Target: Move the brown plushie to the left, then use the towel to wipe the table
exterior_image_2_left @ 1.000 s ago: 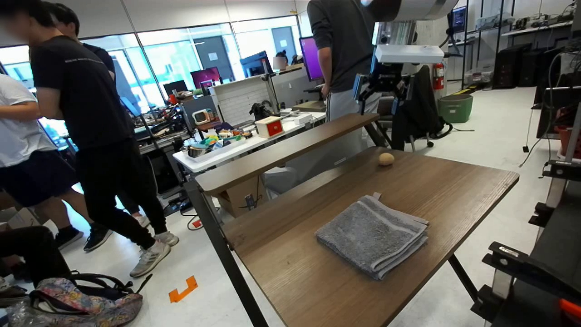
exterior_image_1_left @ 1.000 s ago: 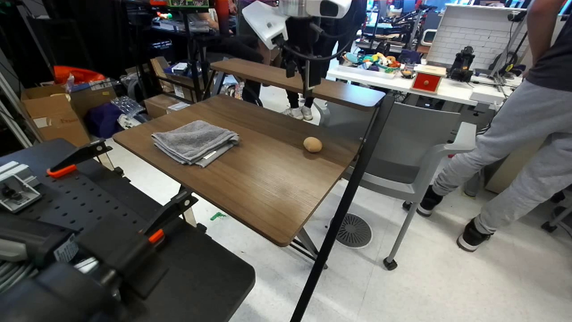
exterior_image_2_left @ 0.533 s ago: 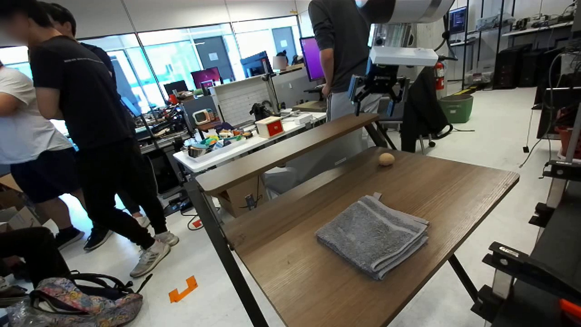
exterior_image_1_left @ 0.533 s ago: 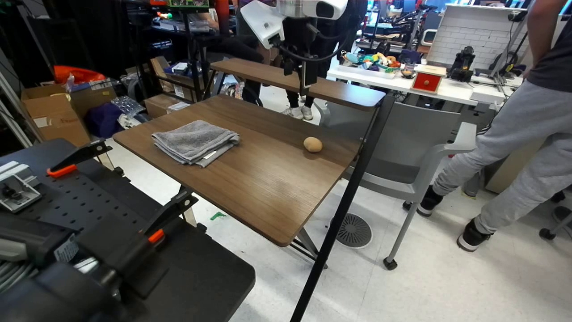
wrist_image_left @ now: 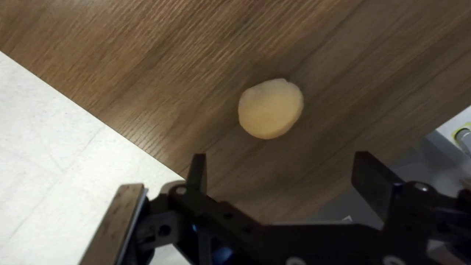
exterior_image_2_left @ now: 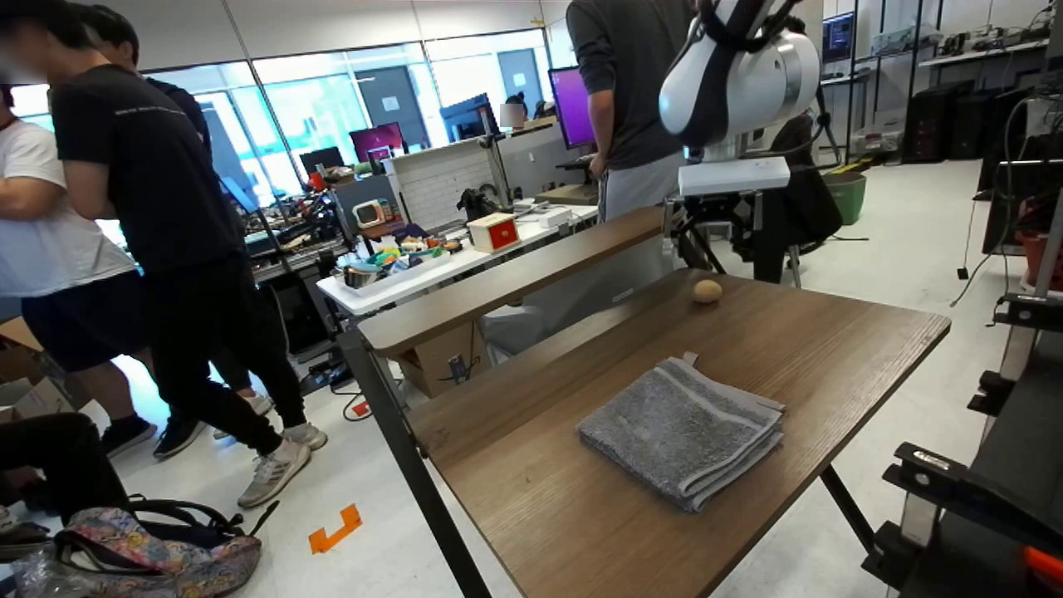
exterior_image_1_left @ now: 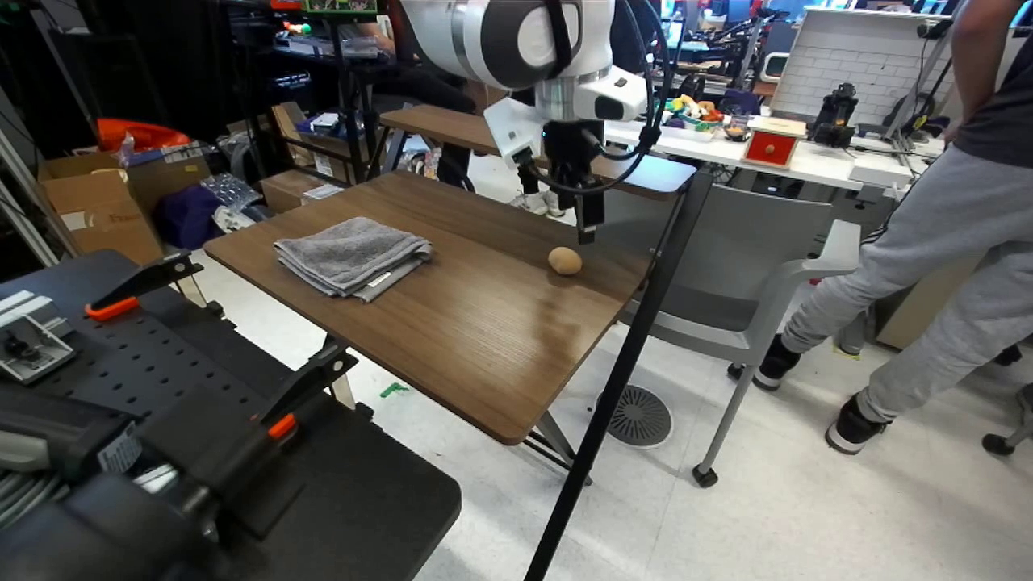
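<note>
In an exterior view, a black desk (exterior_image_1_left: 387,492) fills the near left, with 2 orange-tipped clamps (exterior_image_1_left: 151,280) along its far edge. Next, a grey towel (exterior_image_1_left: 351,254) lies folded on the left part of the brown table (exterior_image_1_left: 468,323). Well apart from it, the brown plushie (exterior_image_1_left: 565,261) (roundish, rather like a potato) sits toward the right end, near the far side. The gripper (wrist_image_left: 281,160) hangs above the table, near the plushie but apart from it; in the wrist view its 2 fingers are spread wide. Further right come a grey chair (exterior_image_1_left: 738,250) and, to the right of it, a standing person (exterior_image_1_left: 960,198).
</note>
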Tool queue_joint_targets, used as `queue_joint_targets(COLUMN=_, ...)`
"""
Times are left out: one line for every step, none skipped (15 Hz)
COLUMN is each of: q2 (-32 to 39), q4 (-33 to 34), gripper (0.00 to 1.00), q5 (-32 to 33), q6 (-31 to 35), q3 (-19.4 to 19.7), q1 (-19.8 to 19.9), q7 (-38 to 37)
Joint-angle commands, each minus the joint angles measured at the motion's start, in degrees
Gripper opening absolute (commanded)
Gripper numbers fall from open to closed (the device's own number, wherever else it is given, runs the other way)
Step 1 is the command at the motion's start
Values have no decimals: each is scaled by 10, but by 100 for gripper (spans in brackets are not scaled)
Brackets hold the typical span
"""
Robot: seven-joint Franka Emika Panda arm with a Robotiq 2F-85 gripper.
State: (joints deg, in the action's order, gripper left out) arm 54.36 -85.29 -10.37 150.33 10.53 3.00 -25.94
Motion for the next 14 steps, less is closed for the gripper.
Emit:
queue_joint_targets(q2=74, q4=84, gripper=100, q5=12, q6=-28, q3=28, q1=-14, q7=-46)
queue_joint_targets(q2=86, q4=94, gripper=100, q5=12, q6=-33, q3=30, q1=-14, q7=-50)
queue_joint_targets(q2=96, q4=105, gripper=100, q5=12, q6=-38, q3=30, q1=-13, q7=-51)
queue_joint_targets(q2=104, q4=115, gripper=100, q5=11, q6=-44, q3=29, q1=-12, q7=-54)
queue_joint_targets(q2=112, q4=125, gripper=100, q5=9, q6=-51, q3=26, q1=-10, q7=-55)
queue_joint_targets(q2=116, q4=133, gripper=100, q5=8, q6=-62, q3=22, q1=-8, q7=-56)
queue_joint_targets(q2=120, q4=140, gripper=100, q5=6, q6=-67, q3=17, q1=-5, q7=-53)
queue_joint_targets(q2=122, q4=145, gripper=100, q5=4, q6=-70, q3=12, q1=-4, q7=-50)
queue_joint_targets(q2=122, q4=148, gripper=100, q5=1, q6=-75, q3=5, q1=-2, q7=-47)
queue_joint_targets(q2=123, q4=153, gripper=100, q5=-3, q6=-74, q3=-2, q1=1, q7=-44)
queue_joint_targets(q2=123, q4=156, gripper=100, q5=-7, q6=-74, q3=-7, q1=1, q7=-45)
queue_joint_targets(q2=123, q4=159, gripper=100, q5=-9, q6=-75, q3=-10, q1=0, q7=-47)
queue_joint_targets(q2=123, q4=163, gripper=82, q5=-12, q6=-77, q3=-16, q1=2, q7=-47)
queue_joint_targets(q2=124, q4=167, gripper=74, q5=-14, q6=-81, q3=-17, q1=4, q7=-50)
